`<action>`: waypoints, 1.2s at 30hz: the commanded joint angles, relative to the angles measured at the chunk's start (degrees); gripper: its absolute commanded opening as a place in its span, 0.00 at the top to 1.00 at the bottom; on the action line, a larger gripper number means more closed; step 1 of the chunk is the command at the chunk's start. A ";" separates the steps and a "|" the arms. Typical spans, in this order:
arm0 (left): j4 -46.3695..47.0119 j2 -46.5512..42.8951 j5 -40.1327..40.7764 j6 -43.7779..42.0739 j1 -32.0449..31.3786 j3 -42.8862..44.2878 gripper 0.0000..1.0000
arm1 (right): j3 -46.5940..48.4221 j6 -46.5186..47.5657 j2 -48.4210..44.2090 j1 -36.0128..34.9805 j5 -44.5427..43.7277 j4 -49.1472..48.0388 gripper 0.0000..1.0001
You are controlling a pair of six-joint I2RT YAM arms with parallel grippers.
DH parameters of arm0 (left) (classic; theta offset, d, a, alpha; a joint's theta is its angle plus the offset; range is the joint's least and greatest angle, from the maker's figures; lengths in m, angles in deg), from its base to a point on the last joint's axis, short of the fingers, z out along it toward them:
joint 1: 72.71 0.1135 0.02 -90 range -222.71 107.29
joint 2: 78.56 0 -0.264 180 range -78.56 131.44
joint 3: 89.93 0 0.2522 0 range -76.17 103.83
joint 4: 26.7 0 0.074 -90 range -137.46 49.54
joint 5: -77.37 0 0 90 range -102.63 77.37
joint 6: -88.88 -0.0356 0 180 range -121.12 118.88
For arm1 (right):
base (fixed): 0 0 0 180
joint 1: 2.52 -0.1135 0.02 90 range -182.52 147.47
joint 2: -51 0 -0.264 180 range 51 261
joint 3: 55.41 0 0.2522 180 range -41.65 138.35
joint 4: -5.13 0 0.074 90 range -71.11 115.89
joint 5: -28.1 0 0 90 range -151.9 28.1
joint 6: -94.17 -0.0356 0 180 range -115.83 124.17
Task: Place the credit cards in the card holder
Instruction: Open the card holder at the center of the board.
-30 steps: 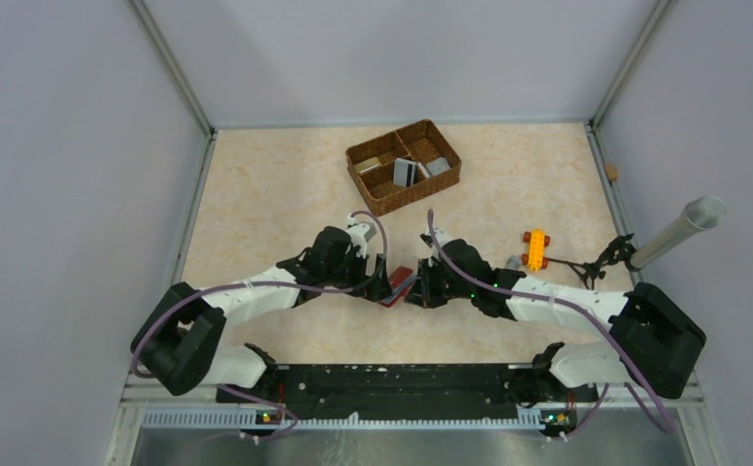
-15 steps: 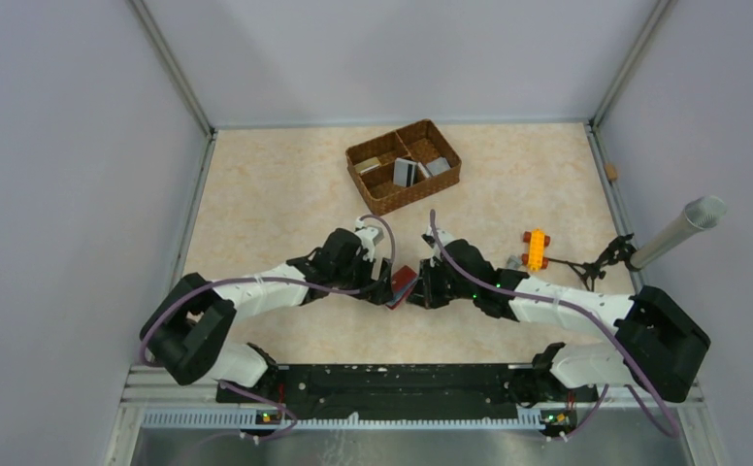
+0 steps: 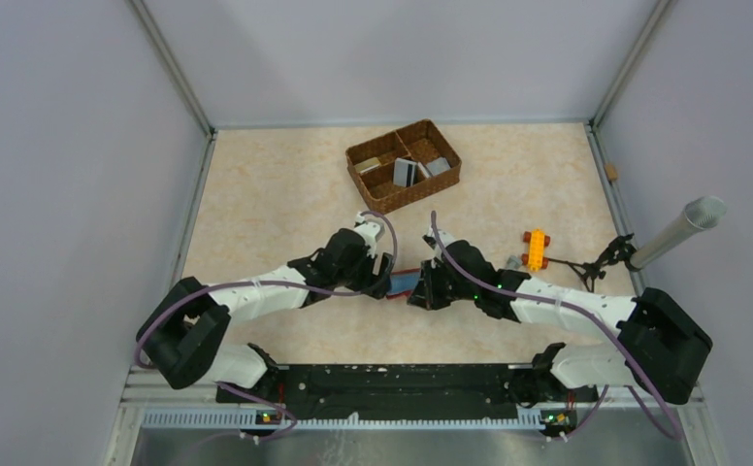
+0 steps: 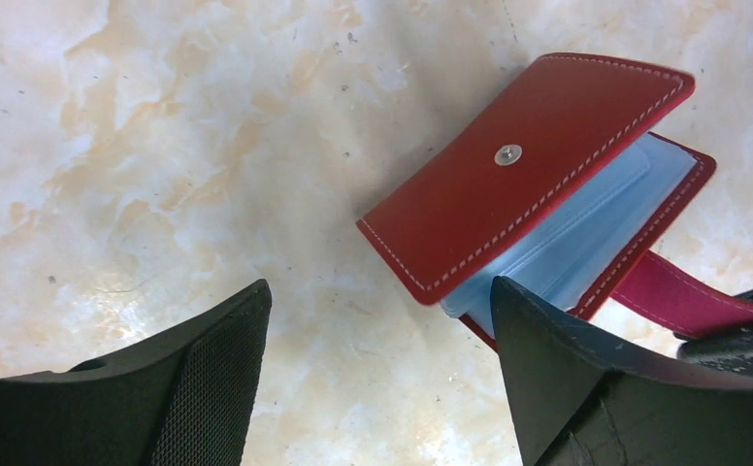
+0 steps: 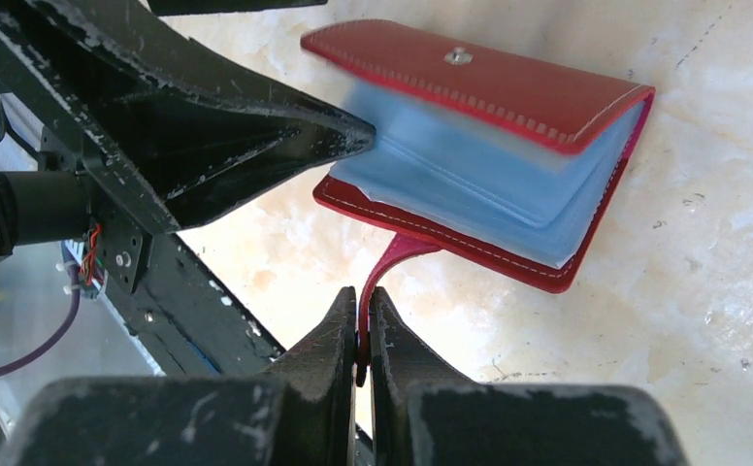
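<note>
Our right hand [image 5: 365, 330] pinches the snap tab [image 5: 397, 257] of the red card holder [image 3: 403, 282], half open on the surface [image 4: 159, 146]; our left hand [image 4: 377, 291] is spread at its pockets [image 4: 567, 243]. We should anchor the tab while levering the cover [image 4: 547, 126] wide.

I see my left black two-finger end effector [image 4: 377, 291] hanging wide open, facing my right end effector [image 5: 363, 296], which is pinched closed on the dark red leather card holder [image 5: 508, 83] by its tab
</note>
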 commanded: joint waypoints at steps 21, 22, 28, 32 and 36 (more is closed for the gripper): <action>17.28 6.29 -0.58 -1.84 -0.26 3.08 0.24 | -2.76 0.20 -1.88 -0.15 3.15 0.84 1.00; 18.31 6.99 -0.62 -1.58 -0.26 3.25 0.24 | -3.02 0.05 -2.01 -0.20 3.14 0.91 1.00; 21.32 11.33 -2.33 -1.16 -0.26 5.82 0.20 | -3.92 -0.48 -2.18 -0.15 3.01 0.85 1.00; 23.39 14.00 -3.68 -0.97 -0.30 6.85 0.17 | -4.80 -1.50 -2.88 -0.15 2.44 0.06 1.00; 24.38 16.53 -4.39 -0.79 -0.27 7.93 0.15 | -5.56 -1.81 -3.22 -0.15 2.36 -0.03 1.00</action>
